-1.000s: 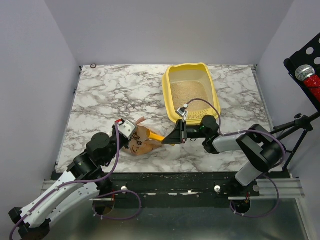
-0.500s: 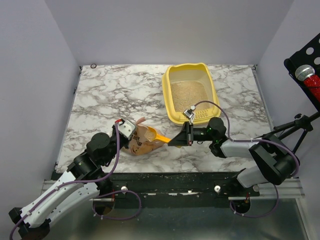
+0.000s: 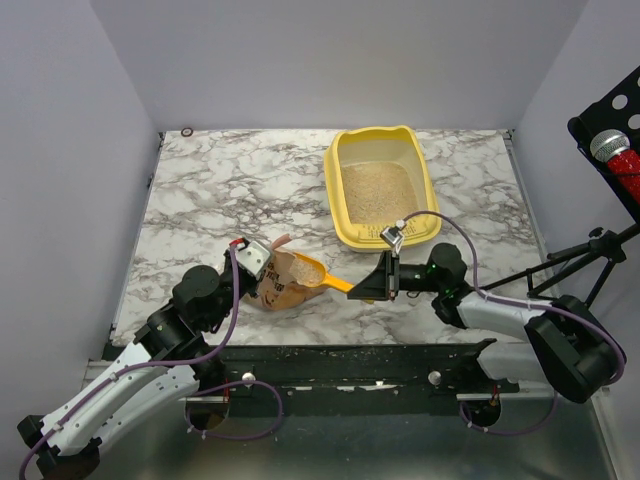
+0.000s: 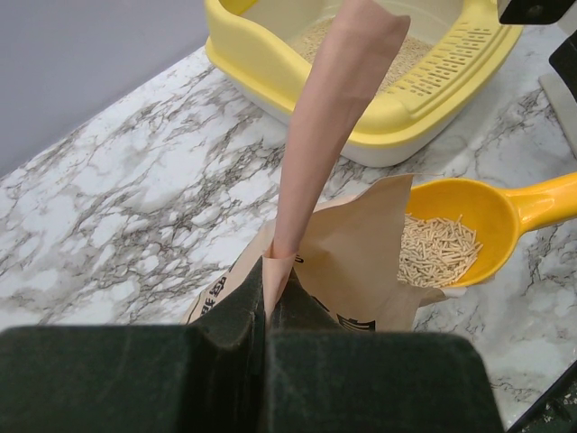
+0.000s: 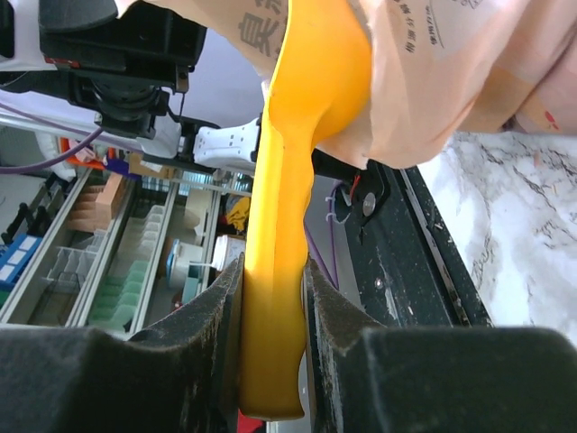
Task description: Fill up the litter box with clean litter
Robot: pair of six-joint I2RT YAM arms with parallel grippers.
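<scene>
- Marbled desk: our left jaws pinch the bag flap; our right jaws clamp the scoop handle.
- We should carry it level to the litter box beyond the right jaws.

Orange scoop at tan bag mouth, marble tbl beneath.

Robotics lab: walled test booth, parts bins, microphone stand.

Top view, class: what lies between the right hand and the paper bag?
The orange scoop spans it: handle gripped by the right hand, bowl of litter at the bag's mouth. The top view shows this.
</scene>
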